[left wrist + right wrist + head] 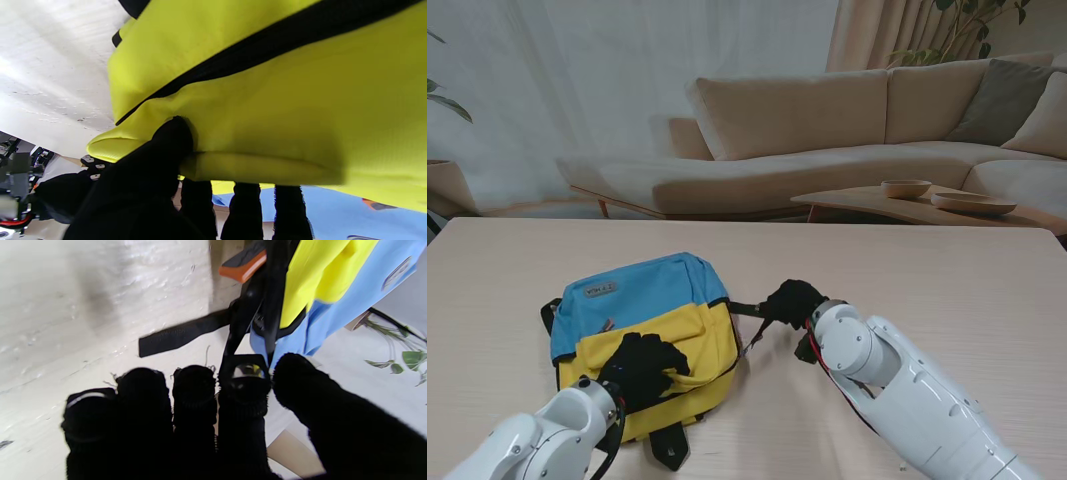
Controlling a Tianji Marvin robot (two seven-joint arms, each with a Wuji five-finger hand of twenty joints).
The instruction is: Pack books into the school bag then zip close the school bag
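Observation:
The school bag (642,300), blue on top and yellow in front, lies flat on the table left of centre. No book shows in any view. My left hand (640,368), in a black glove, rests on the yellow front and pinches a fold of its fabric (267,166) between thumb (173,140) and fingers. The black zipper line (267,43) runs just past that fold. My right hand (792,302) sits at the bag's right side. Thumb and forefinger there are closed on a black strap (246,368) beside the blue fabric (333,306).
A loose black strap (186,335) trails from the bag's right side, and another strap end (670,447) lies at its near edge. Bare table (947,280) spreads to the right. Beyond the table's far edge stand a sofa (827,130) and a low table with bowls (907,188).

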